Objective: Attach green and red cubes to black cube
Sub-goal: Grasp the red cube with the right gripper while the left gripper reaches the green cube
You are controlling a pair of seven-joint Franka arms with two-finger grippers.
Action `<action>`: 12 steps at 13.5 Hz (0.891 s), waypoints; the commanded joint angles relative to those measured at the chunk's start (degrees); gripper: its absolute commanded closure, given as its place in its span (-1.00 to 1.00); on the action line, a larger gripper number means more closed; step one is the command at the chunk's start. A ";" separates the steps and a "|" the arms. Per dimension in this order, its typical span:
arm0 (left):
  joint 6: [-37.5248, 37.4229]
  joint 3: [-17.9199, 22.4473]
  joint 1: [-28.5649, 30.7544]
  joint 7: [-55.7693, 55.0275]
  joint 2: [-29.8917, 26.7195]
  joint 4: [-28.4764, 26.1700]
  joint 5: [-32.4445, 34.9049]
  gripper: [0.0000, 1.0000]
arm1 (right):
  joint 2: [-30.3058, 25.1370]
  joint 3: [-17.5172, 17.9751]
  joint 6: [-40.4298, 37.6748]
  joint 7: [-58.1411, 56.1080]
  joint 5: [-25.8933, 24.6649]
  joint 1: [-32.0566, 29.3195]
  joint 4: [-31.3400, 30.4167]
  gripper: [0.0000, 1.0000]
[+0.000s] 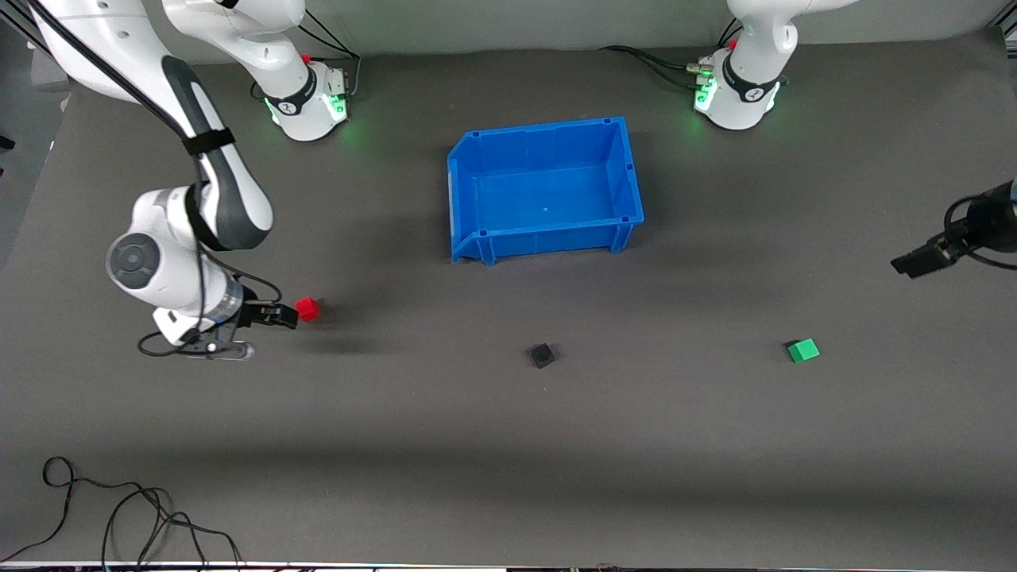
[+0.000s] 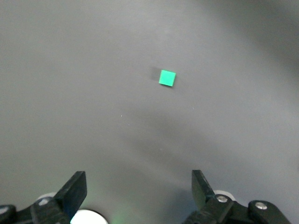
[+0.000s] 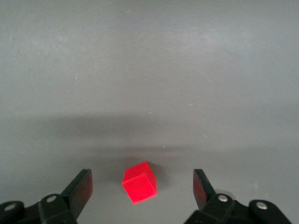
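Three small cubes lie apart on the grey mat (image 1: 508,445). The black cube (image 1: 543,355) sits near the middle of the table, nearer to the front camera than the blue bin (image 1: 545,235). The green cube (image 1: 803,350) rests toward the left arm's end of the table, well apart from the black one. The red cube (image 1: 307,309) lies toward the right arm's end, also well apart from the black cube.

The right gripper (image 1: 280,315) is in the air over the mat, near the red cube. In the right wrist view its fingers (image 3: 80,186) stand spread wide, with the red cube (image 3: 139,182) on the mat below them and touching neither.

The left gripper (image 1: 922,260) hangs in the air over the mat at the left arm's end of the table. In the left wrist view its fingers (image 2: 74,189) are spread apart and hold nothing, with the green cube (image 2: 167,78) small on the mat below them.
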 commanded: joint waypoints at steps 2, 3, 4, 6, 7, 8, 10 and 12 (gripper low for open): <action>0.67 -0.15 0.23 -18.41 7.20 1.11 0.78 -0.99 | 1.94 -0.14 2.46 -3.18 -1.84 2.72 -2.61 -0.98; 1.37 -0.24 0.93 -23.58 9.31 1.47 0.77 -0.99 | 1.60 -0.31 2.54 -3.54 -3.15 4.30 -4.00 -0.82; 3.98 -0.24 1.46 -28.51 10.89 1.47 0.25 -0.99 | 1.08 -0.22 3.94 -3.45 -6.47 5.01 -5.67 -0.63; 10.40 -0.24 1.81 -42.98 13.01 0.42 0.33 -0.99 | 1.15 -0.31 8.33 -3.63 -9.40 5.55 -8.31 -0.60; 12.86 -0.24 1.90 -48.28 13.98 0.24 0.59 -0.99 | 1.68 -0.83 8.52 -4.15 -9.49 5.20 -8.50 -0.60; 15.15 -0.15 1.90 -51.55 14.59 -0.28 0.95 -0.99 | 1.95 -1.80 9.04 -6.16 -9.67 5.20 -8.50 -0.60; 19.28 -0.24 3.65 -57.27 14.69 -2.82 0.95 -0.99 | 2.39 -3.38 10.01 -7.40 -9.58 4.85 -8.41 -0.61; 22.71 -0.15 4.62 -60.62 14.43 -6.42 0.77 -0.99 | 4.75 -3.56 11.67 -7.32 -9.23 4.15 -8.41 -0.60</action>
